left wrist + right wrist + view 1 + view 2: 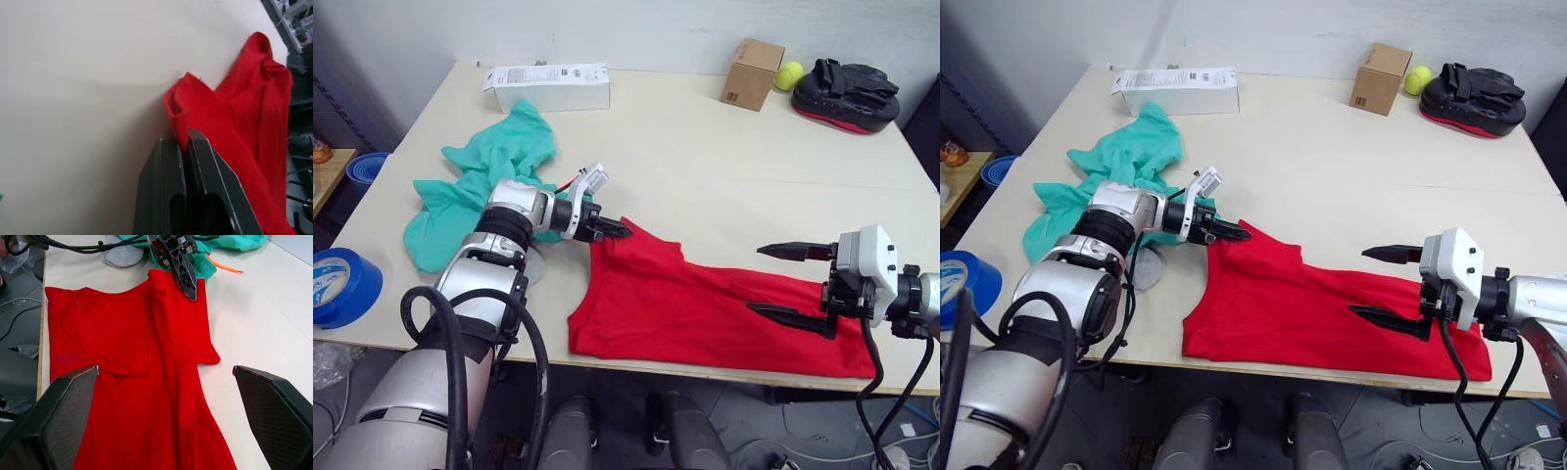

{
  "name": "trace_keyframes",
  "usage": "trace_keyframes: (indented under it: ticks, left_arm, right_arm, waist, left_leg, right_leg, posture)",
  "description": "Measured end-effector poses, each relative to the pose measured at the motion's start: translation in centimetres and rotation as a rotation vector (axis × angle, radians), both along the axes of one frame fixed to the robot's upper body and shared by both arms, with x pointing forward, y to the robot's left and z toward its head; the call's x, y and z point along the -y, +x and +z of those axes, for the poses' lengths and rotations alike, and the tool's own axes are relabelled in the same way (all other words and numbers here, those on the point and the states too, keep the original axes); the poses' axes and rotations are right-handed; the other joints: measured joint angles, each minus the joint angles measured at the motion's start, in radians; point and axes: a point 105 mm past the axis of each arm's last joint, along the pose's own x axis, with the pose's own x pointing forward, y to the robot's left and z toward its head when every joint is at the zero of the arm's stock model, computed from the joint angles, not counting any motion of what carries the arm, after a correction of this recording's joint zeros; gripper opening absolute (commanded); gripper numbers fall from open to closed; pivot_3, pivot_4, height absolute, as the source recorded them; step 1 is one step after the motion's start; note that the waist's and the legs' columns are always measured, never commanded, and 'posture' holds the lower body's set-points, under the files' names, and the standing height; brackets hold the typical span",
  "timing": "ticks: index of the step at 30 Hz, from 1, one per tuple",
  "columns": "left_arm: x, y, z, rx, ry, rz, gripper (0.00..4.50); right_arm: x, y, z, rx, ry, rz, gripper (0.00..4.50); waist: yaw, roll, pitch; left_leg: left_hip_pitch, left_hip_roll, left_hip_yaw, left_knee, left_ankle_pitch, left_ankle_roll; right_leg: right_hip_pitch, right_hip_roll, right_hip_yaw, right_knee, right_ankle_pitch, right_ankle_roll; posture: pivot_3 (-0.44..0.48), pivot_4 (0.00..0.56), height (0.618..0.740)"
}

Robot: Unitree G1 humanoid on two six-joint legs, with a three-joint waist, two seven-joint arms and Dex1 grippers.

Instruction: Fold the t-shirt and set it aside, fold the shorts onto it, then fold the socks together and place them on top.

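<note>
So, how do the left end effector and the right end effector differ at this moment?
The left end effector is shut, pinching an edge of the red t-shirt; the right end effector is wide open and holds nothing. The left one sits at the shirt's far left corner, beside the teal shorts; the right one hovers over the shirt's opposite end, near the table's front edge. Both have two black fingers and point toward each other.

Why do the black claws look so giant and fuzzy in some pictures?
In the right wrist view the right end effector sits right by the lens, so its fingers look huge and soft; the t-shirt beyond is sharper. In the left wrist view the left end effector, clamped on red cloth, looms too.
</note>
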Motion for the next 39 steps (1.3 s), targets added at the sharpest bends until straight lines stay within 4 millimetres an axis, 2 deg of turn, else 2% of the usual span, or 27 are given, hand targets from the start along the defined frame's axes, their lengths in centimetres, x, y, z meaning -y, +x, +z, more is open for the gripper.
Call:
trace_keyframes:
  ticks: [6, 14, 17, 19, 25, 29, 33, 36, 39]
  left_arm:
    - [0.0, 0.0, -0.1, -0.014, 0.000, 0.006, 2.56]
    - [0.7, -0.3, -0.8, -0.028, 0.018, -0.016, 2.56]
    - [0.8, -0.3, -0.9, -0.016, 0.029, -0.024, 2.00]
    - [0.8, -0.3, -0.8, -0.014, 0.035, -0.027, 1.43]
    - [0.5, 0.0, 0.5, 0.027, 0.059, -0.050, 1.43]
    - [0.2, -0.3, 0.0, 0.014, 0.078, -0.074, 1.43]
    - [0.2, -0.5, 0.5, 0.026, 0.106, -0.115, 1.43]
    - [0.3, -0.3, 0.7, 0.046, 0.125, -0.124, 0.88]
    - [0.4, -0.1, 0.6, 0.060, 0.130, -0.107, 0.01]
  right_arm:
    - [0.1, 0.0, -0.2, -0.008, -0.002, -0.009, 4.50]
    - [0.1, 0.1, -0.2, -0.016, 0.007, -0.031, 4.50]
    - [0.0, 0.1, -0.2, -0.013, 0.008, -0.031, 4.50]
    - [-0.2, 0.0, -0.1, -0.008, 0.011, -0.030, 4.50]
    - [-0.1, -0.5, -0.4, -0.019, 0.024, -0.049, 4.50]
    - [-0.2, -0.6, -0.4, -0.014, 0.025, -0.051, 4.50]
    - [-0.3, -0.6, -0.3, -0.010, 0.032, -0.056, 4.50]
    - [-0.3, -0.5, -0.4, -0.013, 0.045, -0.068, 4.50]
    - [-0.3, -0.5, -0.5, -0.014, 0.052, -0.075, 4.50]
  waist:
    - [0.000, 0.000, 0.000]
    - [0.001, 0.000, 0.000]
    - [0.000, 0.000, 0.000]
    - [0.001, 0.000, 0.000]
    - [0.001, 0.000, 0.000]
    - [0.000, 0.000, 0.000]
    - [0.001, -0.001, 0.000]
    - [0.001, -0.001, 0.000]
    - [0.000, -0.001, 0.001]
  left_leg:
    - [0.000, 0.000, 0.000, 0.000, 0.000, 0.000]
    - [0.000, 0.000, 0.000, 0.000, 0.000, 0.000]
    - [0.000, 0.000, 0.000, 0.000, 0.000, 0.000]
    - [0.000, 0.000, 0.000, 0.000, 0.000, 0.000]
    - [0.000, 0.000, 0.000, 0.000, 0.000, 0.000]
    - [0.000, 0.000, 0.000, 0.000, 0.000, 0.000]
    - [0.000, 0.000, 0.000, 0.000, 0.000, 0.000]
    - [0.000, 0.000, 0.000, 0.000, 0.000, 0.000]
    - [0.000, 0.000, 0.000, 0.000, 0.000, 0.000]
  right_leg:
    - [0.000, 0.000, 0.000, 0.000, 0.000, 0.000]
    - [0.000, 0.000, 0.000, 0.000, 0.000, 0.000]
    - [0.000, 0.000, 0.000, 0.000, 0.000, 0.000]
    - [0.000, 0.000, 0.000, 0.000, 0.000, 0.000]
    - [0.000, 0.000, 0.000, 0.000, 0.000, 0.000]
    - [0.000, 0.000, 0.000, 0.000, 0.000, 0.000]
    - [0.000, 0.000, 0.000, 0.000, 0.000, 0.000]
    - [0.000, 0.000, 0.000, 0.000, 0.000, 0.000]
    - [0.000, 0.000, 0.000, 0.000, 0.000, 0.000]
  posture:
    - [0.000, 0.150, 0.740]
    - [0.000, 0.150, 0.740]
    - [0.000, 0.150, 0.740]
    - [0.000, 0.150, 0.740]
    - [0.000, 0.150, 0.740]
    - [0.000, 0.150, 0.740]
    - [0.000, 0.150, 0.740]
    - [0.000, 0.150, 0.740]
    - [0.000, 0.150, 0.740]
